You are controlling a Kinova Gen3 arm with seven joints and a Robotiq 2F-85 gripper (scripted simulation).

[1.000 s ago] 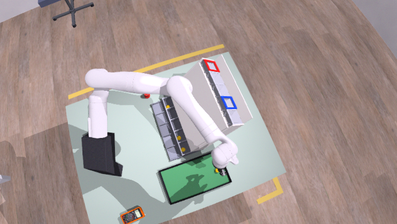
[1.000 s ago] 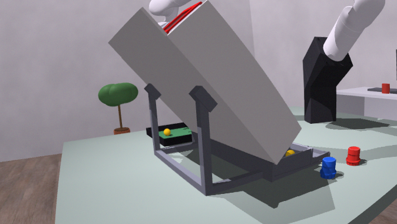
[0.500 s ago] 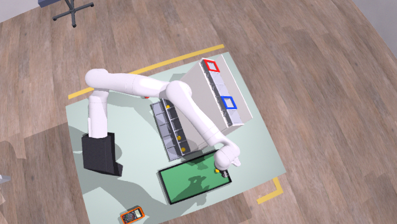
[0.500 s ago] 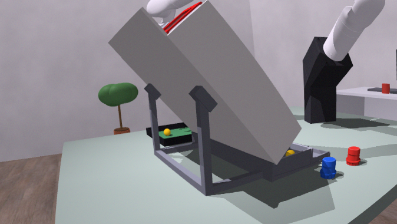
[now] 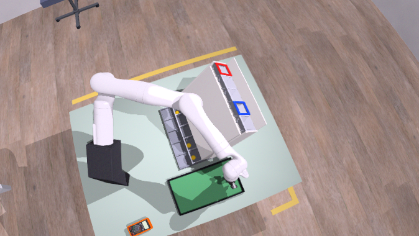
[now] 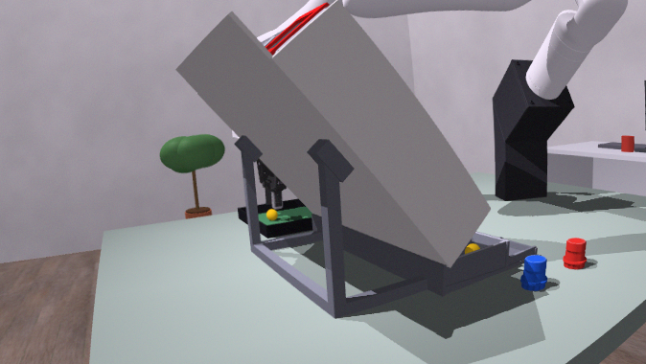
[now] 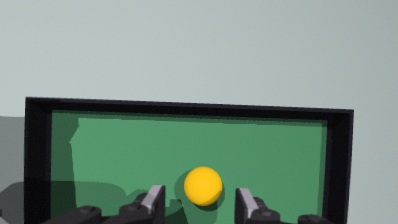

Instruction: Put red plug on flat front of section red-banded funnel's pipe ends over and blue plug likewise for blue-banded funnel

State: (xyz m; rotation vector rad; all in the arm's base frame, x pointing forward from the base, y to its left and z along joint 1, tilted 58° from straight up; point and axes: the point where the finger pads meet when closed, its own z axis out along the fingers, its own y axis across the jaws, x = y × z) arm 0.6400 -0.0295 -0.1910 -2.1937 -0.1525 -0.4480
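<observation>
— From the top, how is your arm standing?
— You're reaching it past the tilted cover [image 5: 214, 102] [image 6: 383, 125], with the gripper [image 5: 233, 185] [image 6: 274, 203] [image 7: 200, 203] hanging over the far end of the green-lined tray [image 5: 199, 189] [image 6: 251, 217] [image 7: 190, 106].
— And the exterior?
— Your fingers are pointing down near a yellow marble [image 6: 272, 215] [image 7: 203, 186]; the red plug [image 6: 575, 254] and blue plug [image 6: 534, 273] are standing on the table [image 6: 192, 287] beside the trough [image 6: 484, 254].
— The wrist?
— You're holding nothing: the fingers are standing partly open, the marble showing between them on the tray floor.

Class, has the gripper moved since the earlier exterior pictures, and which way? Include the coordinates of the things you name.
Yes, downward: the gripper [image 5: 234, 187] [image 6: 273, 205] [image 7: 200, 203] now shows just above the green tray [image 5: 189, 186] [image 6: 288, 230] [image 7: 125, 145], where none showed earlier.
</observation>
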